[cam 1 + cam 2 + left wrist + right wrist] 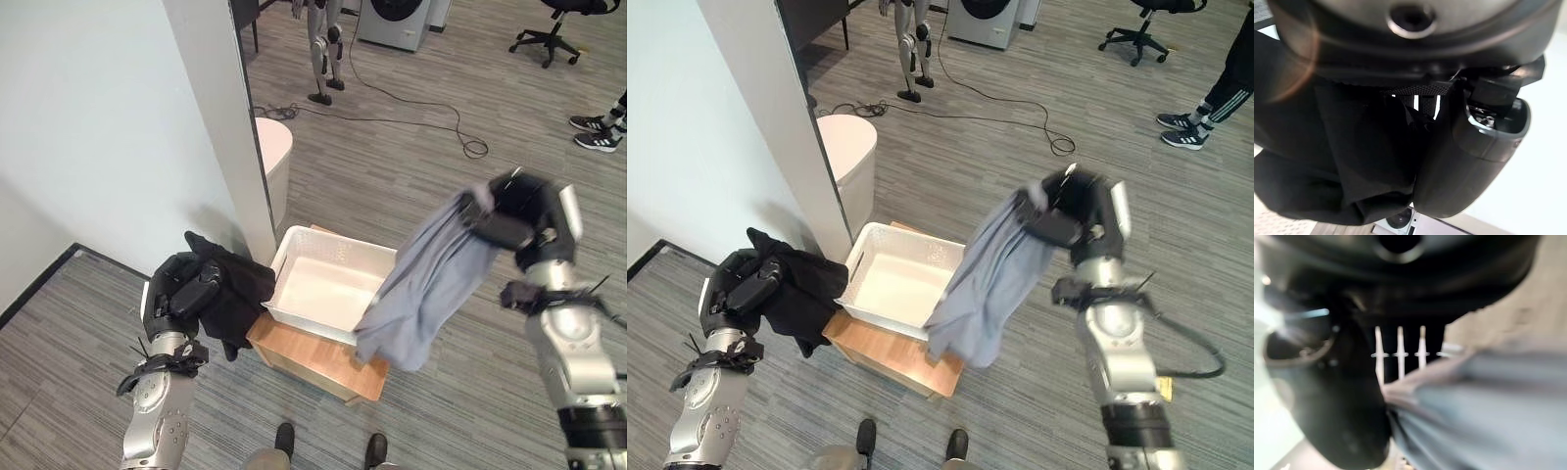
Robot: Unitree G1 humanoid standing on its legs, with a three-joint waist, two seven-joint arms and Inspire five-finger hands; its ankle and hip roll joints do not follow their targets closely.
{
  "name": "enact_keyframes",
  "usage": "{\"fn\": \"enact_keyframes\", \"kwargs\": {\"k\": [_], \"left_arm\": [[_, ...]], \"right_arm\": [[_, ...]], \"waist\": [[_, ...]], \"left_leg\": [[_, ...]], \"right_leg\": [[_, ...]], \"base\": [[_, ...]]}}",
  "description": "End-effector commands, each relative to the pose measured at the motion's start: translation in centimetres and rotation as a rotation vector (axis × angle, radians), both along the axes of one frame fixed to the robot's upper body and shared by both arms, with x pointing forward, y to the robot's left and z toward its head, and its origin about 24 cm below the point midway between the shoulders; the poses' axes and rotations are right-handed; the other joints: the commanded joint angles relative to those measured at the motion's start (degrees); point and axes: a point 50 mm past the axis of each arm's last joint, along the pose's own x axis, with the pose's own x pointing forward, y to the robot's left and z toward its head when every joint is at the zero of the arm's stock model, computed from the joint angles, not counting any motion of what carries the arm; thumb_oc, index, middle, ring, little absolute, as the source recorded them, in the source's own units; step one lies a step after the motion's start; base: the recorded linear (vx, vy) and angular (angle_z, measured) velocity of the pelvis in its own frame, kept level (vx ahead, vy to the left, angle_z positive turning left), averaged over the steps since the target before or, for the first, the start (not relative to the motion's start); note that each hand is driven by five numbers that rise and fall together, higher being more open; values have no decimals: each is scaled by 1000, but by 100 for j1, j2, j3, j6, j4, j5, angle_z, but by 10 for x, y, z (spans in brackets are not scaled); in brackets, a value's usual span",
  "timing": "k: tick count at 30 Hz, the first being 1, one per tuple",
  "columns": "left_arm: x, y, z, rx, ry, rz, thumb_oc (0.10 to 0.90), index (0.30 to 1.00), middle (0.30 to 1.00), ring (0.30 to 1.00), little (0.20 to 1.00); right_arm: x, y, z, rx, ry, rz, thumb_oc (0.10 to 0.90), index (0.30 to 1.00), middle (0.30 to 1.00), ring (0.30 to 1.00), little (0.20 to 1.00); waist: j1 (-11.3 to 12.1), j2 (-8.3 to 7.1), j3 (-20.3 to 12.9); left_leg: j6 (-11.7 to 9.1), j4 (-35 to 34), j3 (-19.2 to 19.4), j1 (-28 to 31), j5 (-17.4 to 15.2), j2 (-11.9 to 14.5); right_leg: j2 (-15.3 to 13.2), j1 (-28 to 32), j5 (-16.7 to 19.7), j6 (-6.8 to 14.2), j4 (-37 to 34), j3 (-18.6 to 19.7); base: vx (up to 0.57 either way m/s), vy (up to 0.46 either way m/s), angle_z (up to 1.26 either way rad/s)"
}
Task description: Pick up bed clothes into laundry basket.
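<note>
left hand (181, 289) grips a black garment (235, 289) beside the white basket (328, 284), which sits on a wooden stand (323, 360). right hand (509, 215) clutches a grey cloth (426, 279) hanging over the basket's right edge.

Your left hand (1415, 44) sits close against the lens, dark bulk across the upper frame. Black cloth (1337, 161) hangs bunched under it, folds packed between the fingers (1422, 100) and the thumb (1474, 156), which curls round the fabric. Pale wall shows past the thumb.
</note>
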Motion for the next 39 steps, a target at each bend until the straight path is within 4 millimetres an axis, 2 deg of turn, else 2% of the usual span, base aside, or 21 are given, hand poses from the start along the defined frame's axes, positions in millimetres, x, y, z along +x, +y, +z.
{"fn": "enact_keyframes", "kwargs": {"k": [1,5,8,11,12,13,14,24,28,31,36,39], "left_arm": [[12,-2,54,94,-271,-119,400,300,300,300,300],[8,0,46,75,-232,-126,400,300,300,300,300],[7,1,44,76,-221,-126,400,300,300,300,300],[6,2,45,79,-222,-125,400,300,300,300,300],[6,3,44,76,-220,-122,400,300,300,300,300],[5,2,44,73,-218,-125,400,300,300,300,300],[5,3,44,72,-216,-123,400,300,300,300,300],[4,7,39,67,-188,-107,400,300,300,300,300],[4,7,37,67,-182,-107,400,300,300,300,300],[5,7,37,65,-184,-109,400,300,300,300,300],[4,7,34,64,-172,-112,400,300,300,300,300],[4,7,33,67,-171,-118,400,300,300,300,300]], "right_arm": [[-11,20,105,-101,-437,115,400,300,300,300,300],[-16,31,137,-166,-495,184,400,300,300,300,300],[-15,38,145,-200,-494,211,400,300,300,300,300],[-11,42,148,-233,-477,222,400,300,300,300,300],[-9,43,149,-233,-471,224,400,300,300,300,300],[-4,41,147,-229,-443,217,400,300,300,300,300],[-2,42,149,-231,-436,216,400,300,300,300,300],[16,35,158,-290,-358,126,400,300,300,300,300],[21,37,159,-326,-324,128,400,300,300,300,300],[24,57,145,-435,-244,228,400,300,300,300,300],[15,79,130,-529,-204,364,400,300,300,300,300],[10,84,124,-543,-193,406,400,300,300,300,300]], "waist": [[47,-383,-644],[45,-511,-638],[48,-564,-617],[78,-591,-581],[76,-591,-584],[110,-608,-558],[111,-610,-558],[164,-642,-508],[157,-654,-498],[168,-694,-458],[195,-757,-425],[212,-783,-416]], "left_leg": [[-234,7,-129,-271,9,108],[-253,7,-133,-254,-62,135],[-258,6,-120,-252,-68,153],[-249,1,-86,-275,-8,166],[-259,7,-78,-241,-83,169],[-249,5,-59,-271,-8,172],[-258,10,-53,-238,-80,172],[-264,4,-72,-258,-56,162],[-266,7,-99,-276,-36,161],[-263,8,-124,-295,-18,161],[-261,9,-145,-323,-6,152],[-261,7,-154,-335,-1,150]], "right_leg": [[-417,346,-731,426,608,-157],[-366,359,-779,417,591,-106],[-342,334,-771,412,597,-94],[-340,275,-691,417,614,-88],[-342,301,-746,427,614,-73],[-348,251,-659,428,630,-86],[-348,280,-713,440,631,-75],[-372,302,-706,451,669,-103],[-382,298,-707,452,685,-114],[-391,269,-701,449,722,-123],[-404,262,-693,458,731,-143],[-407,248,-684,459,732,-152]], "base": [[34,-13,0],[-7,-6,-4],[0,0,0],[-15,-2,-1],[-49,7,-2],[0,0,0],[-14,7,-5],[3,0,0],[0,0,0],[-25,7,1],[0,0,0],[-10,0,0]]}}
